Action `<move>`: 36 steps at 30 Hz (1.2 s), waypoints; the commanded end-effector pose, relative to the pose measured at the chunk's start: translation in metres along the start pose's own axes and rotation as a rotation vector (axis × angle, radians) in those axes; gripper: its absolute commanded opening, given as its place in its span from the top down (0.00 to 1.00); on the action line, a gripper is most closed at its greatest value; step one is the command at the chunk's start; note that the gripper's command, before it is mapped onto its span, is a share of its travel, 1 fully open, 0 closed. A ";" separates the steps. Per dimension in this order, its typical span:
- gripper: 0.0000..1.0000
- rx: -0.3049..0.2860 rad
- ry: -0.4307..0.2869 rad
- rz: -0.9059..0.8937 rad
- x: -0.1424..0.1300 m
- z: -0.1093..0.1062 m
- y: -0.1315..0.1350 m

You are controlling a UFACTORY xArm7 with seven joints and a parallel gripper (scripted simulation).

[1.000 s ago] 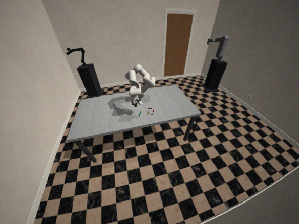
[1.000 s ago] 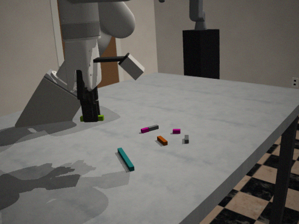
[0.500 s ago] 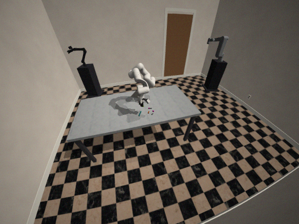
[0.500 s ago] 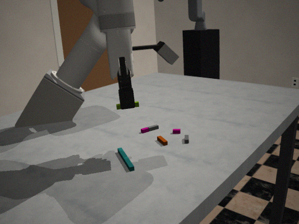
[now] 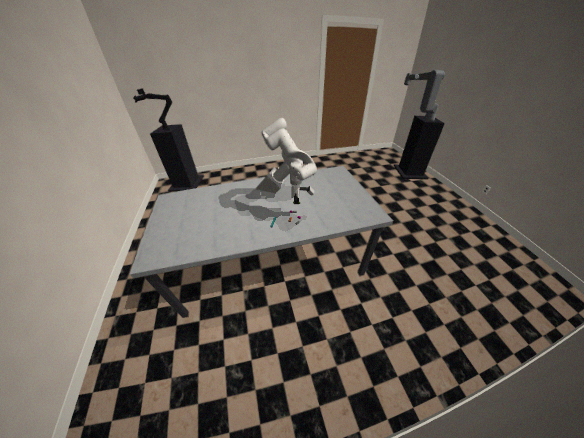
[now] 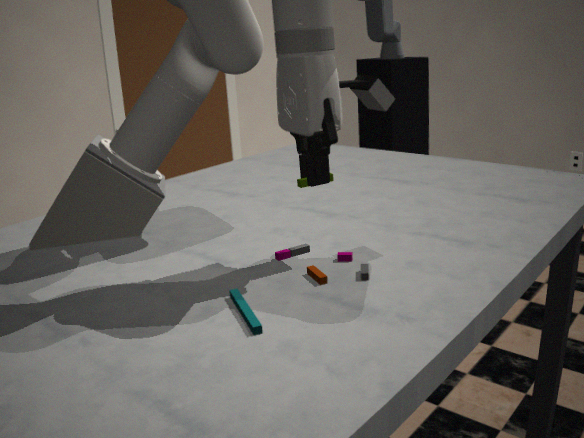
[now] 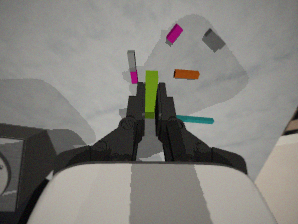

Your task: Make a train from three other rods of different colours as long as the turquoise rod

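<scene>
My gripper (image 6: 315,181) (image 7: 150,94) (image 5: 296,200) is shut on a lime rod (image 6: 301,183) (image 7: 151,90) and holds it level, well above the table (image 6: 425,225) (image 5: 200,235). In front of it, a magenta rod (image 6: 283,254) (image 7: 134,76) and a grey rod (image 6: 300,248) (image 7: 131,60) lie end to end in one line. A second magenta rod (image 6: 344,256) (image 7: 174,33), an orange rod (image 6: 317,274) (image 7: 186,74) and a second grey rod (image 6: 364,271) (image 7: 213,40) lie apart from each other to the right. The turquoise rod (image 6: 245,311) (image 7: 195,119) (image 5: 273,222) lies nearest the front.
My arm's base (image 6: 95,195) stands at the back left of the table. The table's right edge (image 6: 500,310) drops off beyond the rods. Two other arms on black pedestals (image 5: 172,155) (image 5: 421,145) stand on the floor behind the table.
</scene>
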State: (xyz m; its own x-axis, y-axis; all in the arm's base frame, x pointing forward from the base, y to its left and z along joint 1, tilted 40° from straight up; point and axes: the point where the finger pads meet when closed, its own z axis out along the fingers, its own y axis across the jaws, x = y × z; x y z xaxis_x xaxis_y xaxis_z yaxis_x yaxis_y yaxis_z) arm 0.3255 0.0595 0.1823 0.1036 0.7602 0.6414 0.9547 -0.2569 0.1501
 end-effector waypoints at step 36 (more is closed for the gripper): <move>0.96 0.006 -0.021 -0.086 0.023 0.059 -0.029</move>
State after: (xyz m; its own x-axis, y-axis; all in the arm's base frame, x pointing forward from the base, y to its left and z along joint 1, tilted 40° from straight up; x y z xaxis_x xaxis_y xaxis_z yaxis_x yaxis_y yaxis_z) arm 0.3121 0.1124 0.1575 0.0261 0.7912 0.6110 0.9627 -0.1846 0.1978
